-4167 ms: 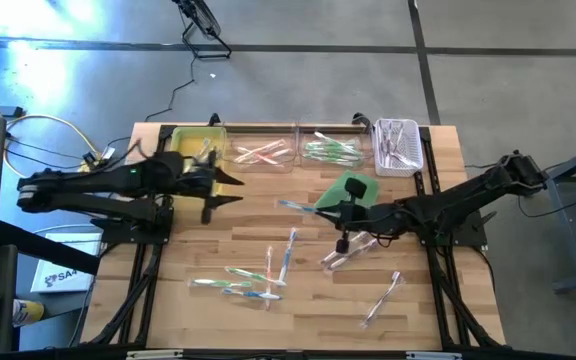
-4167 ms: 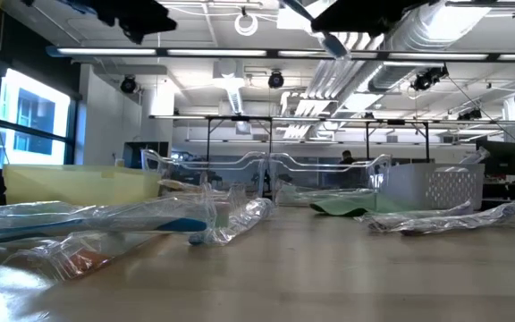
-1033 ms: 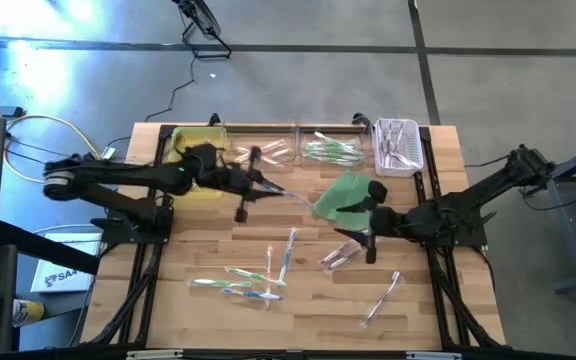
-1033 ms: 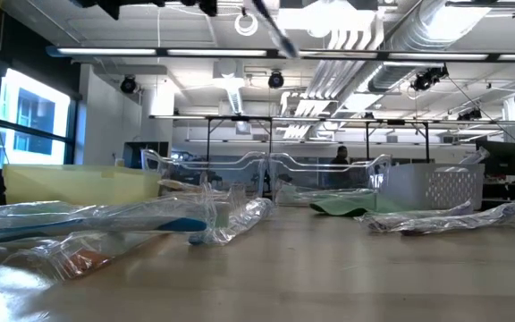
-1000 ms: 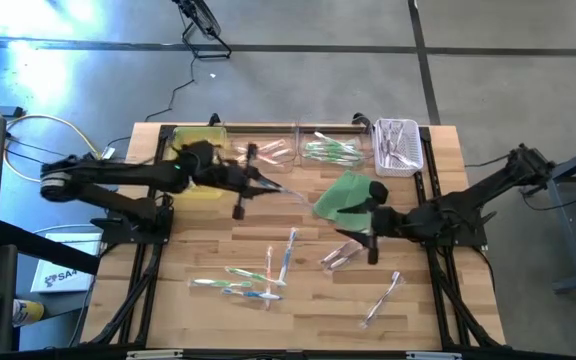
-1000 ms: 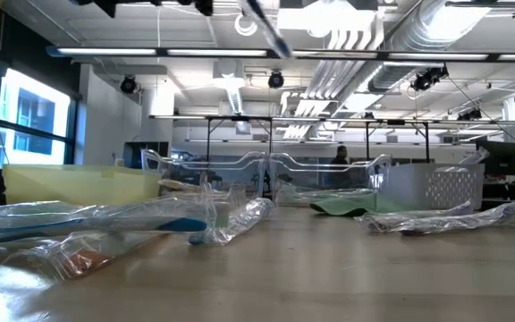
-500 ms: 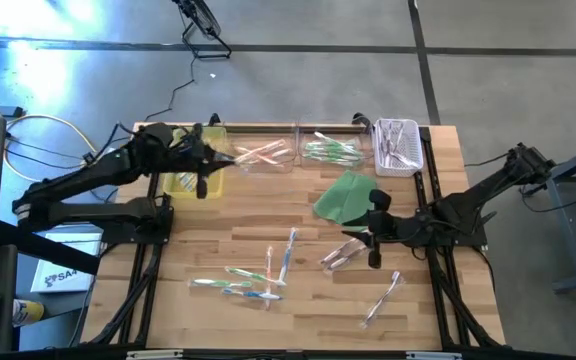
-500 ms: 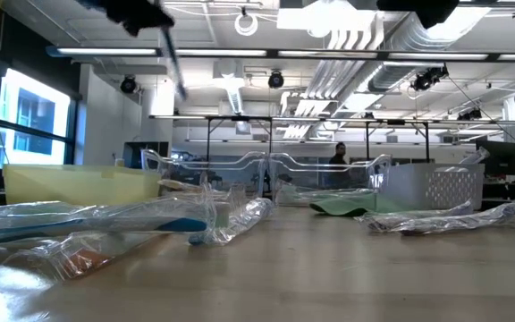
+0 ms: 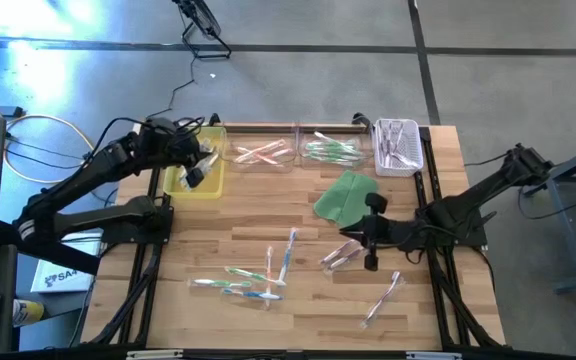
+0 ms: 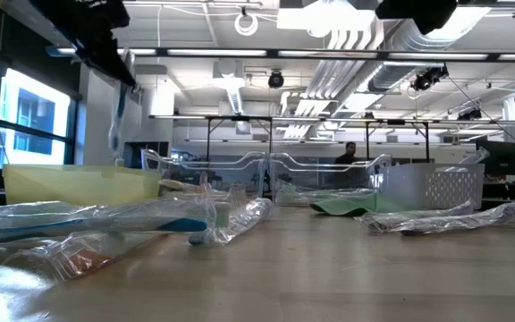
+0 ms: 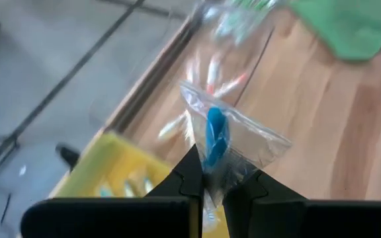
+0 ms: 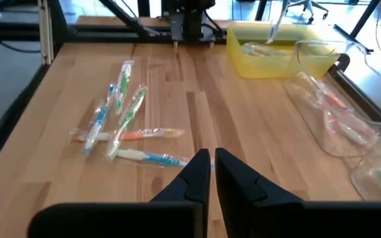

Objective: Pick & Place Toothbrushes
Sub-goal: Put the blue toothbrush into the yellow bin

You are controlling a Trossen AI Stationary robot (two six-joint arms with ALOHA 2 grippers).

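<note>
A wooden bench (image 9: 268,215) of glued strips carries everything. Along its far edge stand four containers in a row: a yellow plastic bin (image 9: 196,178) at the far left corner, two clear plastic trays (image 9: 263,155) in the middle, and a white perforated basket (image 9: 399,146) at the far right corner. One clear tray holds pinkish brushes, the other green ones (image 9: 330,150).

The left gripper (image 9: 196,170) hangs above the yellow bin, its fingers (image 11: 192,175) pinched on a blue toothbrush (image 11: 214,135) in a crinkled clear wrapper; in the low view the brush (image 10: 117,121) dangles from it over the bin's wall.

The right gripper (image 9: 370,243) sits above the middle of the bench, right of centre, its fingers (image 12: 200,166) drawn together with only a slit between them and nothing in them. Just beside it lie two wrapped pinkish toothbrushes (image 9: 340,256), and a flat green cloth (image 9: 345,195) lies between it and the trays.

More loose toothbrushes (image 9: 251,280) in glossy wrappers lie scattered toward the near edge: a cluster left of centre, one upright blue one (image 9: 289,250), and one (image 9: 383,298) nearer the right corner. None of them is touched by either arm. A person (image 10: 350,152) shows far off in the room behind.
</note>
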